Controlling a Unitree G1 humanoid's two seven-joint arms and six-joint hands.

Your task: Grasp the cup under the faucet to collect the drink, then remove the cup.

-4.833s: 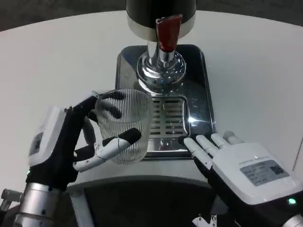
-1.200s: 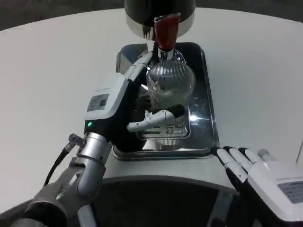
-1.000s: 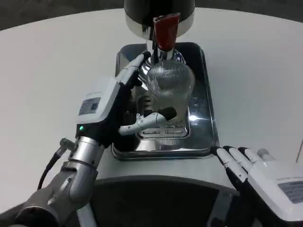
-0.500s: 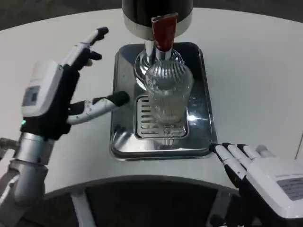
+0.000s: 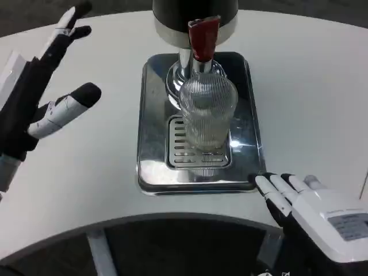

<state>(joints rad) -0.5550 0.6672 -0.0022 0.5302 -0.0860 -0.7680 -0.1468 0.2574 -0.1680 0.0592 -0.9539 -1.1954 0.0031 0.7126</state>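
White round table (image 5: 322,103) carries everything, its near edge curving across the bottom of the head view with dark floor below. Steel drip tray (image 5: 150,115) sits mid-table toward the far edge, rectangular, shiny, with a slotted grate (image 5: 178,154) in its near half. Black dispenser body (image 5: 194,17) stands at the tray's far end on a chrome column; red tap lever (image 5: 200,38) hangs at its front, chrome faucet (image 5: 194,64) just under it. Ribbed clear glass cup (image 5: 207,112) stands upright on the tray, base on the grate, mouth directly beneath the faucet; cannot tell whether any liquid is inside. Neither hand touches the cup

Left hand (image 5: 40,92) is at the table's left edge, well apart from the tray, raised, fingers spread wide and holding nothing; one finger points up toward the far-left corner, thumb sticks out toward the tray. Right hand (image 5: 313,213) is at the near-right edge of the table, white back up, fingers stretched flat and slightly apart, tips pointing at the tray's near-right corner, just beside it, cannot tell if touching; nothing in its grasp
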